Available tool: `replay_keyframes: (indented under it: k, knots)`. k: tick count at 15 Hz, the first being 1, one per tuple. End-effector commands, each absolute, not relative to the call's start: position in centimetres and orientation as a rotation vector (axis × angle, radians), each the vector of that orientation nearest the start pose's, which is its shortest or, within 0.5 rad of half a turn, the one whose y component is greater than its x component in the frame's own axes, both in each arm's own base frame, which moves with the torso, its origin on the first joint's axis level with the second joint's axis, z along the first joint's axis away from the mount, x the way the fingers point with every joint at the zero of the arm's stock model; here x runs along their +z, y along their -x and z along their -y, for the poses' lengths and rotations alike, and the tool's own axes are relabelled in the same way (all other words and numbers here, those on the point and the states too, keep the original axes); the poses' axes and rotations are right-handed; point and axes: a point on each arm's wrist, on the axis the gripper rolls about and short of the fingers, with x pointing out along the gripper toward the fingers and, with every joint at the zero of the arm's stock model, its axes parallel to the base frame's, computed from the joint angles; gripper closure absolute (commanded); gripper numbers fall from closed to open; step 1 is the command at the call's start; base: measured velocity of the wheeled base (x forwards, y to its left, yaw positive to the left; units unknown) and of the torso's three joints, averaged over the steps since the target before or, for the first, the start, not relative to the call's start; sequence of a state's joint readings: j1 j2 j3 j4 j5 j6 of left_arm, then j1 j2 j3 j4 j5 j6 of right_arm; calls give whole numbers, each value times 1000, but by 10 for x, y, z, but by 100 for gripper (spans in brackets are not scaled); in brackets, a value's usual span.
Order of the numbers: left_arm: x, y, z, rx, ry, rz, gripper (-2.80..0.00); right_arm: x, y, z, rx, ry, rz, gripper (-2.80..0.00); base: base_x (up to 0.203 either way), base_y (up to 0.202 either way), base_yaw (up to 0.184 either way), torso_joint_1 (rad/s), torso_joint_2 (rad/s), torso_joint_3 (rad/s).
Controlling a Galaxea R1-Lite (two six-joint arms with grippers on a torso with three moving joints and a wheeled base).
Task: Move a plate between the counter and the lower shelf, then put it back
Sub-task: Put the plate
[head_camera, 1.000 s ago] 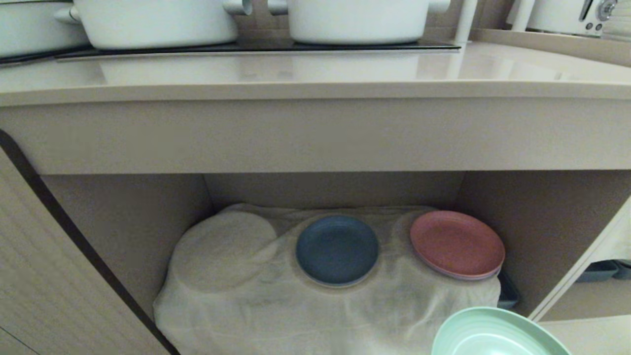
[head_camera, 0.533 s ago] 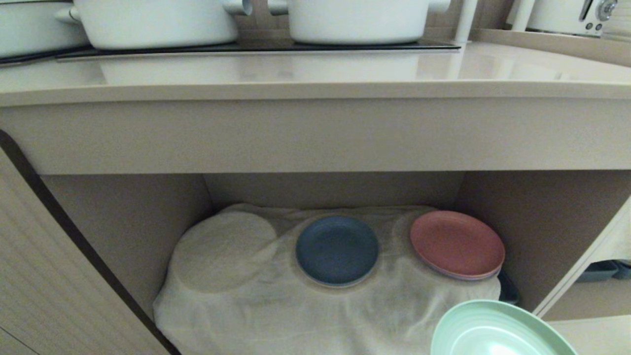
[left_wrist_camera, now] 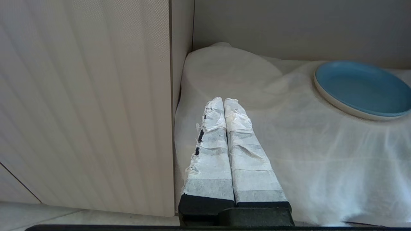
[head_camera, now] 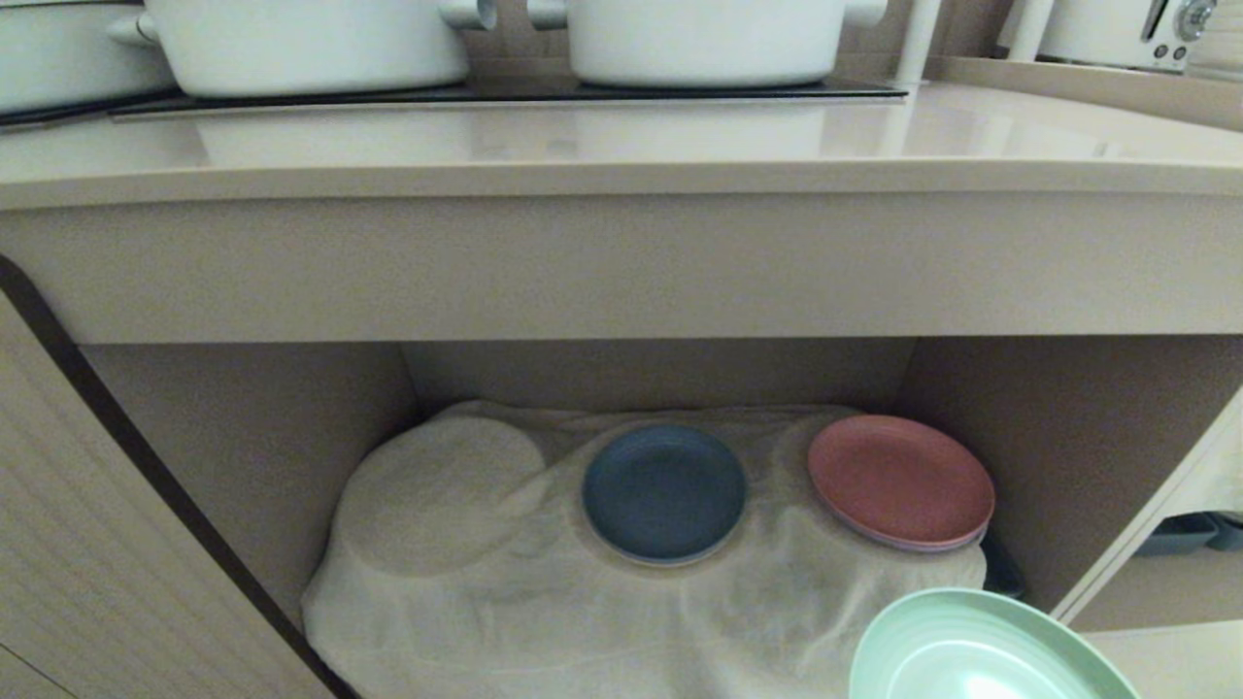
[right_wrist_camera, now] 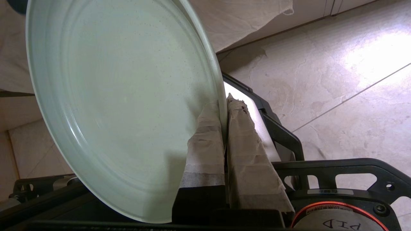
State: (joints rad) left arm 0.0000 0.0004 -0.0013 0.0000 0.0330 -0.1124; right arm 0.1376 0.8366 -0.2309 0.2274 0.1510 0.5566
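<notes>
My right gripper pinches the rim of the round mint-green matte plate, which hangs low, just outside the cloth-lined lower shelf. My left gripper idles with fingers together.

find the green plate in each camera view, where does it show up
Head view: the green plate is at the bottom right corner, partly cut off, in front of the cloth-covered lower shelf.
Left wrist view: not in it; only the shut left hand, the cloth and the blue plate.
Right wrist view: the plate fills the left and centre, its rim pinched by the right hand.
Shared landmark: the off-white cloth.
</notes>
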Motion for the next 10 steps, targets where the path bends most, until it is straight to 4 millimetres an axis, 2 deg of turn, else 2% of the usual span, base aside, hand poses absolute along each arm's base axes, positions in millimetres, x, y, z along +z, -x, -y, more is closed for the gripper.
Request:
replay_keyframes:
  k: [1, 3, 6, 10]
  knots:
    - [75, 23, -1, 34, 114, 2, 0, 110, -54, -11, 31, -529, -893, 0, 0, 0, 0, 28, -47, -27]
    - [76, 23, -1, 34, 114, 2, 0, 110, -54, -11, 31, -529, -893, 0, 0, 0, 0, 138, -148, -59]
    - [76, 23, -1, 34, 114, 2, 0, 110, -54, -11, 32, -529, -890, 0, 0, 0, 0, 227, -112, -184]
    - [75, 23, -1, 34, 114, 2, 0, 110, -54, -11, 32, -529, -890, 0, 0, 0, 0, 192, -594, -191]
